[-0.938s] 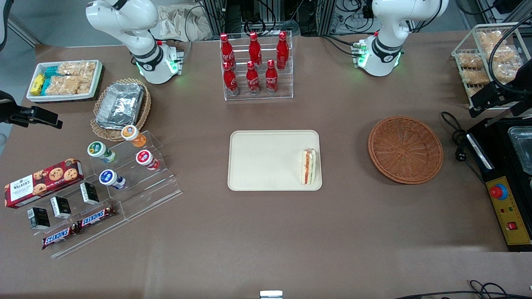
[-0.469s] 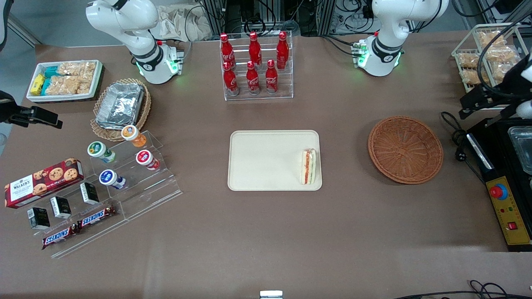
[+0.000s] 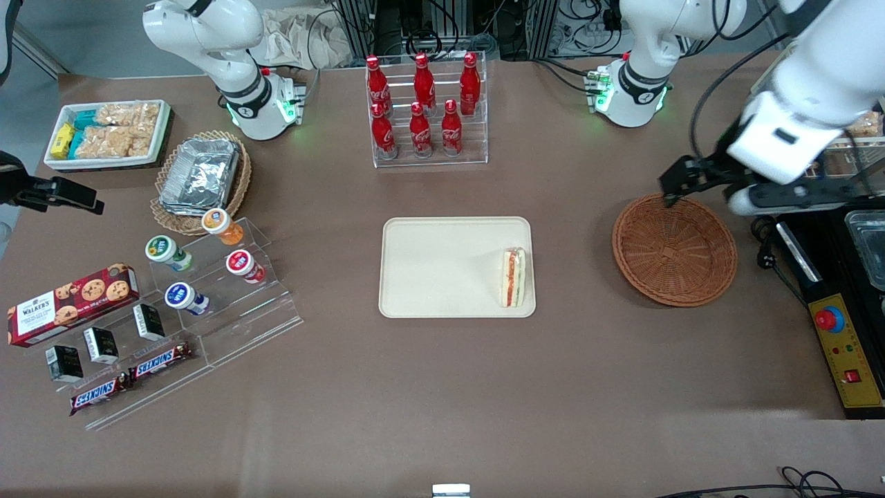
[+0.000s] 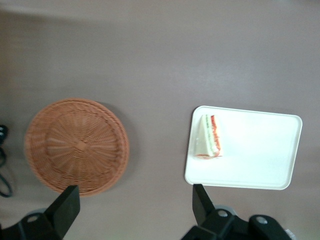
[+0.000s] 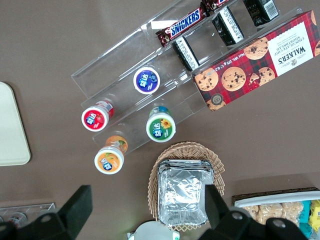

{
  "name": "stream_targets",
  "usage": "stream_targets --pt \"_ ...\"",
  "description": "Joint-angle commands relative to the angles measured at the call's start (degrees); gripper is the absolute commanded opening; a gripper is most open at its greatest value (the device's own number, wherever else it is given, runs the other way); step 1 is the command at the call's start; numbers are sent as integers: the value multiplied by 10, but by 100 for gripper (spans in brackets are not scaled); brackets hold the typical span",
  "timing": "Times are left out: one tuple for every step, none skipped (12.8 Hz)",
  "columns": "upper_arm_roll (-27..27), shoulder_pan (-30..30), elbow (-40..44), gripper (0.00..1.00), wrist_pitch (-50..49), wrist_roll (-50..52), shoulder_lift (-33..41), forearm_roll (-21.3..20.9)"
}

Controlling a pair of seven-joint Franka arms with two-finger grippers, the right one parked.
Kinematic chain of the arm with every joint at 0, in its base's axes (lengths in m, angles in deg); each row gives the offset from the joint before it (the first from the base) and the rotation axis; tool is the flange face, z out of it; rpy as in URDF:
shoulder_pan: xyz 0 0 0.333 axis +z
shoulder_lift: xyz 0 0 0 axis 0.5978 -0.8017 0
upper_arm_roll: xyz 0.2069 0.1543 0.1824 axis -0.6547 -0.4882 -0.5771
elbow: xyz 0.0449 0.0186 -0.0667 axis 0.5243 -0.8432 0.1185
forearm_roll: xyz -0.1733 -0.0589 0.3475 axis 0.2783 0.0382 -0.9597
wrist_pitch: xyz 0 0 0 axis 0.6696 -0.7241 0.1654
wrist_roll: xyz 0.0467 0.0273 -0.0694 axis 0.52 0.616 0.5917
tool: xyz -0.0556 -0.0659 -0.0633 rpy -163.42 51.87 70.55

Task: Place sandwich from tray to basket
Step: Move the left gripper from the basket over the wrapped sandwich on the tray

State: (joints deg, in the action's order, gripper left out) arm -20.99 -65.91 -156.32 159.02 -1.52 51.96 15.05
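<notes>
Tray point(image 3: 442, 266): white and shallow, flat on the bench point(image 3: 442, 387); its low rim is the thing to clear, so the lift should go straight up before any sideways travel.
Sandwich wedge point(image 3: 514, 278): on the tray, just beside the short edge that faces the basket point(image 3: 674, 250), its length running along that edge. Take it at mid-length, square across the narrow width; the strip between bread and rim is slim, so one finger should come down there with care. Soft bread calls for a light, even squeeze, or the filling may slide out.
Basket: round, woven, on the bench toward the working arm's end from the tray. Aim for its middle, lower until the wedge touches the weave, then let go gently.
Hand point(image 4: 135, 191): above the bench, near the basket's rim farther from the front camera; released, fingers wide apart, nothing between them. Their spread looks roughly right for the wedge; centre over it before descending.
</notes>
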Motion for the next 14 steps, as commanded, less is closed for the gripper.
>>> stream_targets --pt "-70 -92 10 100 33 53 -36 16" --pt "-69 -96 9 100 41 82 -51 36" --pt "-68 -100 0 100 57 96 -63 37" --pt "-67 -113 -20 100 84 97 -66 35" --pt "-67 -123 -45 100 108 98 -66 34" --pt "-67 -139 -68 100 130 103 -69 32" --pt "-67 -153 -88 100 152 105 -76 31" --pt "-67 -163 -105 100 172 105 -85 30" --pt "-67 -180 -118 100 191 105 -95 30" --pt "-67 -191 -126 100 209 105 -108 31" --pt "-66 -194 -134 100 227 105 -123 31" --pt "-63 -209 -139 100 245 107 -143 32" --pt "-63 -222 -147 100 266 115 -161 32" --pt "-63 -226 -155 100 290 120 -176 31"
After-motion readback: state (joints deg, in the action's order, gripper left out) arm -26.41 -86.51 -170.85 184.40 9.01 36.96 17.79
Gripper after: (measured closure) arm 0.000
